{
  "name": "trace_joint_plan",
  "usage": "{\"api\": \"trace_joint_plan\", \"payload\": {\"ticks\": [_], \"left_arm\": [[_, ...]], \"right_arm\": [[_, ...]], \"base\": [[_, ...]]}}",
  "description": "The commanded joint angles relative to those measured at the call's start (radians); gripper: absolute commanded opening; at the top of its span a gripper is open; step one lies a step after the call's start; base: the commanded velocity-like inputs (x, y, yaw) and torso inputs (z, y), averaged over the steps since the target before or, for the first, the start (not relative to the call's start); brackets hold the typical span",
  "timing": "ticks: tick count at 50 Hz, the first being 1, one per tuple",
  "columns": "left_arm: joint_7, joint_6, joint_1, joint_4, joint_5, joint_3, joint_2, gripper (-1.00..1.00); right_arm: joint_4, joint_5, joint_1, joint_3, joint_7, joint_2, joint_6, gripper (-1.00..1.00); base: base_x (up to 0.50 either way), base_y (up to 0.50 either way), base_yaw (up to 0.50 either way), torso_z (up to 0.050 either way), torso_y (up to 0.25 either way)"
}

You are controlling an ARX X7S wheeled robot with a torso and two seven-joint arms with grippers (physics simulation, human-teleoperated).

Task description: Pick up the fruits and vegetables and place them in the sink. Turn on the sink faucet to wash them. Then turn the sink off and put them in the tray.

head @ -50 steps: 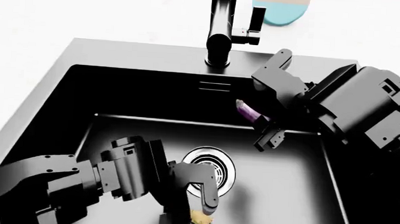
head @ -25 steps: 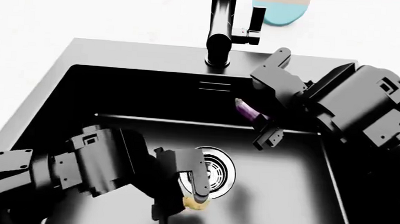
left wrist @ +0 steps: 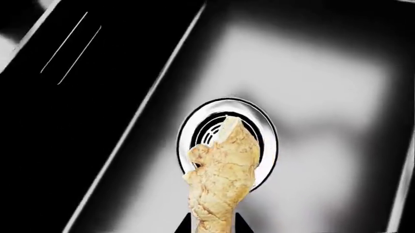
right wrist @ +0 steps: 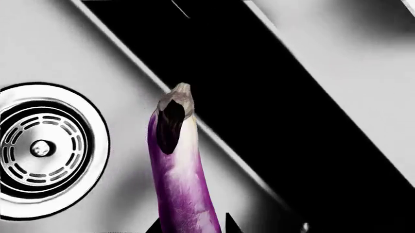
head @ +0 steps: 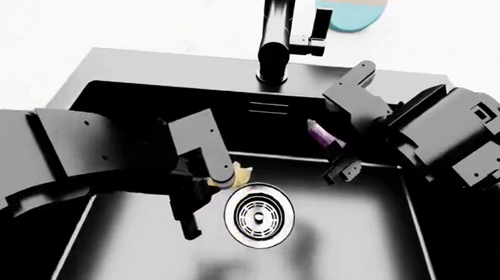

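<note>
Left tool (head: 209, 189) grips knobbly ginger (left wrist: 220, 167) (tan); right tool (head: 339, 148) glossy eggplant (right wrist: 178, 179).

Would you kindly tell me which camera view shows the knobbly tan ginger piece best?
The left wrist view: the knobbly tan ginger piece fills it, over the chrome drain. The head view shows a sliver behind the left gripper; the right wrist view, none.

Left gripper (head: 206, 188), right gripper (head: 342, 143): fingers clamped.

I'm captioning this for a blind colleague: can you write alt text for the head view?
Two black robot arms reach over a black sink: the left pincer holds ginger beside the drain, the right pincer holds an eggplant below the faucet.
</note>
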Motion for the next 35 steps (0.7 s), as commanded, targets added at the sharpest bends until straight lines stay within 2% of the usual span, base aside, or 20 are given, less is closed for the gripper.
{"api": "trace_joint_plan", "payload": {"ticks": [1,19,35], "left_arm": [[-0.078,-0.029,-0.029,0.076,-0.053,-0.088,-0.054,-1.0],[-0.139,-0.087,-0.067,0.074,-0.11,-0.15,-0.074,-1.0],[-0.147,-0.11,-0.097,0.108,-0.146,-0.174,-0.104,-1.0]], "right_arm": [[-0.042,-0.011,-0.013,0.054,0.096,0.018,0.055,-1.0],[-0.091,-0.003,-0.014,0.083,0.141,0.035,0.084,-1.0],[-0.075,-0.015,0.02,0.061,0.135,0.015,0.067,-1.0]], "base": [[0.0,0.0,0.0,0.0,0.148],[0.0,0.0,0.0,0.0,0.25],[0.0,0.0,0.0,0.0,0.234]]}}
